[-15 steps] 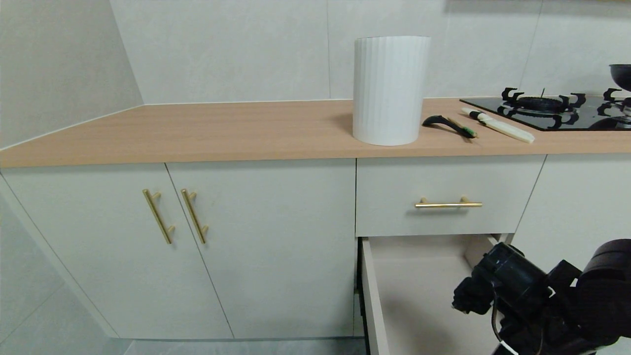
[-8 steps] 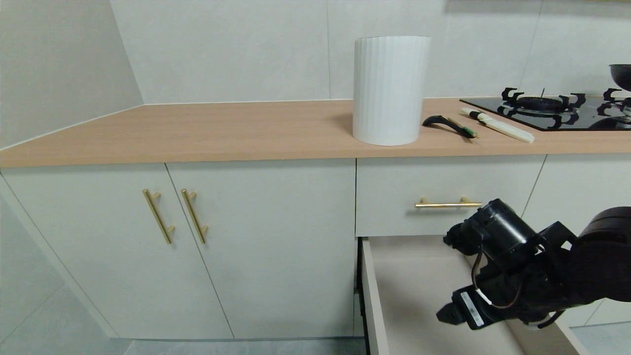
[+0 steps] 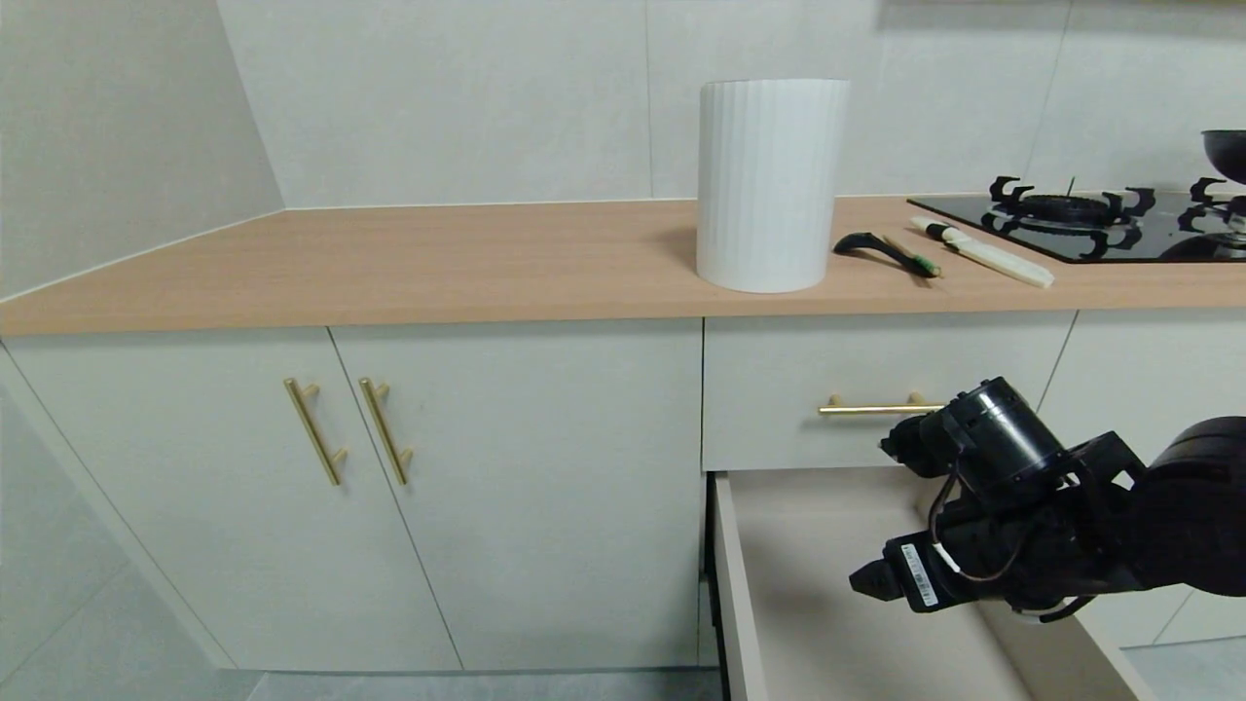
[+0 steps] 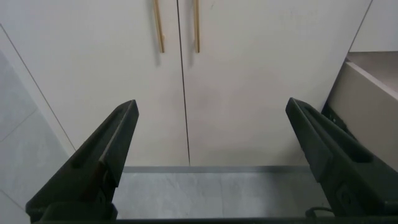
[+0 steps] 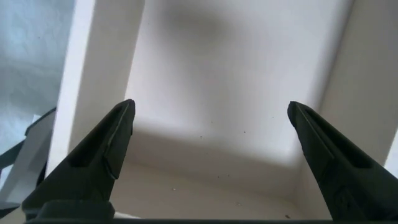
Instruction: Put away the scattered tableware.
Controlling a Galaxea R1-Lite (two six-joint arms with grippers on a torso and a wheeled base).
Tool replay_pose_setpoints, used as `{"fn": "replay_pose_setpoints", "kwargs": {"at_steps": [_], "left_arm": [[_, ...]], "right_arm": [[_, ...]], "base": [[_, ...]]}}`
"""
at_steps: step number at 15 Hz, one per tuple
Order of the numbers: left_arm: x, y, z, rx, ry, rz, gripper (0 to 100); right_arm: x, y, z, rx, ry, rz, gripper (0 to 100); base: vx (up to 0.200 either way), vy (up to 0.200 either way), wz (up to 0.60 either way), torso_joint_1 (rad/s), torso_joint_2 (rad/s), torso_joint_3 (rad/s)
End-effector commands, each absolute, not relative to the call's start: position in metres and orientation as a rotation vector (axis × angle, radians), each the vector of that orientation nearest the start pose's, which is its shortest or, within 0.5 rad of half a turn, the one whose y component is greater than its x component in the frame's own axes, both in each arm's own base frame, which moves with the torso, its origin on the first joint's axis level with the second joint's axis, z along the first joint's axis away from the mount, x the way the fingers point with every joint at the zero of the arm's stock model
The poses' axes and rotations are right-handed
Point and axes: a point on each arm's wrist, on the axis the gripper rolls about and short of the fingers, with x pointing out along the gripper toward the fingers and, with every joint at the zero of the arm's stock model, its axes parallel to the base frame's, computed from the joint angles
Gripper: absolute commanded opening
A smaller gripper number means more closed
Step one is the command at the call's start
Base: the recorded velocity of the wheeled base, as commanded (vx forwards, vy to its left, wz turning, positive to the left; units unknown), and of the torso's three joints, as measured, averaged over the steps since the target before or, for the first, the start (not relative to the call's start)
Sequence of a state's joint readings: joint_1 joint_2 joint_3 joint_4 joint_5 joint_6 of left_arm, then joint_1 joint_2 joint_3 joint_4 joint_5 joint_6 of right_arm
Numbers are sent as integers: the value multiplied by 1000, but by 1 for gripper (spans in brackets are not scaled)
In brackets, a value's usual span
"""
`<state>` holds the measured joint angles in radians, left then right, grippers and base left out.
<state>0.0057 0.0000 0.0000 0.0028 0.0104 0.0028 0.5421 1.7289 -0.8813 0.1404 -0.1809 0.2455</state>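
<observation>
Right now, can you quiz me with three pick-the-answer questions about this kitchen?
1. Where is the tall white ribbed container?
A) on the wooden countertop
B) inside the pale lower drawer
C) in the black right gripper

2. How many gold bar handles show in the head view?
A) one
B) three
C) six

3. The lower drawer is:
A) shut
B) pulled open
C) missing

Answers: 1 A, it stands on the countertop; 2 B, two upright, one level; 3 B, the right gripper hangs over its bare inside.

Drawer [image 3: 827, 545] under the right claw [image 3: 866, 581] was smooth, matt beige board. Handle [image 3: 876, 408] behind claw looked like brushed gold metal. Countertop [image 3: 438, 263] above claw: matt wood grain. Hob [image 3: 1071, 232]: glossy black.
</observation>
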Motion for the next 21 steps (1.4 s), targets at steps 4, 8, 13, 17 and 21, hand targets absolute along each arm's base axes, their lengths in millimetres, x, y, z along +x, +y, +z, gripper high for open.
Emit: {"fn": "replay_pose_setpoints", "kwargs": {"at_steps": [4, 8, 13, 17, 21], "left_arm": [[-23, 0, 75, 3, 3, 17, 100], [-23, 0, 75, 3, 3, 17, 100], [-23, 0, 75, 3, 2, 17, 100], [-23, 0, 75, 3, 3, 17, 100], [-23, 0, 75, 3, 3, 17, 100]], "right_arm": [[240, 139, 127, -131, 967, 209, 100], [239, 139, 127, -131, 969, 210, 100], [239, 139, 127, -132, 968, 209, 100], [238, 138, 134, -130, 942, 211, 100], [270, 137, 198, -54, 698, 193, 100]], "base": [[0, 0, 0, 97, -295, -289], [0, 0, 0, 138, -513, -304], [0, 0, 0, 181, -477, -296], [0, 0, 0, 156, -377, -223], [0, 0, 0, 19, -38, -30]]}}
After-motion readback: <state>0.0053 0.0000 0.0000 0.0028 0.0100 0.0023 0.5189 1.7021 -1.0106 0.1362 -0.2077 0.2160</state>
